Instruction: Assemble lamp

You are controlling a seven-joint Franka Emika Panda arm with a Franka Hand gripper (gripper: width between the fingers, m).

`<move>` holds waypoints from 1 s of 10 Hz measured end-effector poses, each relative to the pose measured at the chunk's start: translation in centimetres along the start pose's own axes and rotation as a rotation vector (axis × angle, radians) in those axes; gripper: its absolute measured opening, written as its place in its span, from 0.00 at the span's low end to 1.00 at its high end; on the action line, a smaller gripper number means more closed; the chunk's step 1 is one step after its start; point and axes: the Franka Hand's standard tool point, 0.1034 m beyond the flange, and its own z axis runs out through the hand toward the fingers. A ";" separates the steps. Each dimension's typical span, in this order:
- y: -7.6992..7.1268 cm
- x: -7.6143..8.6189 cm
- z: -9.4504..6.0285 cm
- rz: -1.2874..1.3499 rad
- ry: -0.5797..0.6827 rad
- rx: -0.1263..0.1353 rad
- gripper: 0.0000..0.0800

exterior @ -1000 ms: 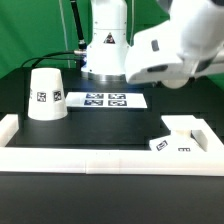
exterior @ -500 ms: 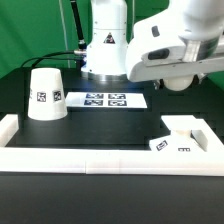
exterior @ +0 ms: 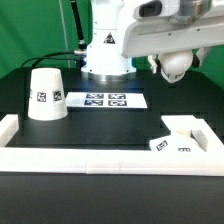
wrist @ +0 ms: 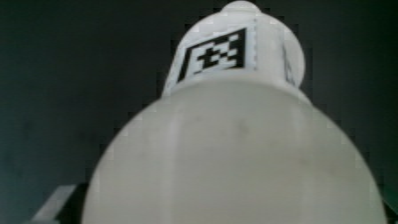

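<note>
My gripper [exterior: 172, 58] is shut on the white round-topped bulb [exterior: 175, 68] and holds it high above the table at the back of the exterior view's right. In the wrist view the bulb [wrist: 222, 150] fills the picture, with a square tag near its narrow end; my fingers are partly hidden behind it. The cone shade [exterior: 45, 94] stands upright on the table at the exterior view's left. The flat square base [exterior: 182, 130] lies at the exterior view's right, against the white wall.
The marker board [exterior: 105, 99] lies flat in the middle, between the shade and the base. A low white wall [exterior: 100, 158] runs along the front and turns up both sides. The arm's white pedestal [exterior: 105, 55] stands behind the marker board.
The arm has risen with the bulb in the gripper, and the bulb now hangs higher than half a second ago. The shade and base have not moved.
</note>
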 end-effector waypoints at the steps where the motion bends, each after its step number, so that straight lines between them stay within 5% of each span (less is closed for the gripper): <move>1: 0.1 0.4 -0.1 -0.002 0.082 -0.008 0.72; 4: 0.7 1.3 -0.5 -0.014 0.298 -0.035 0.72; 8: 2.8 3.1 -3.1 -0.182 0.599 -0.129 0.72; 10: 2.9 3.5 -3.5 -0.194 0.645 -0.143 0.72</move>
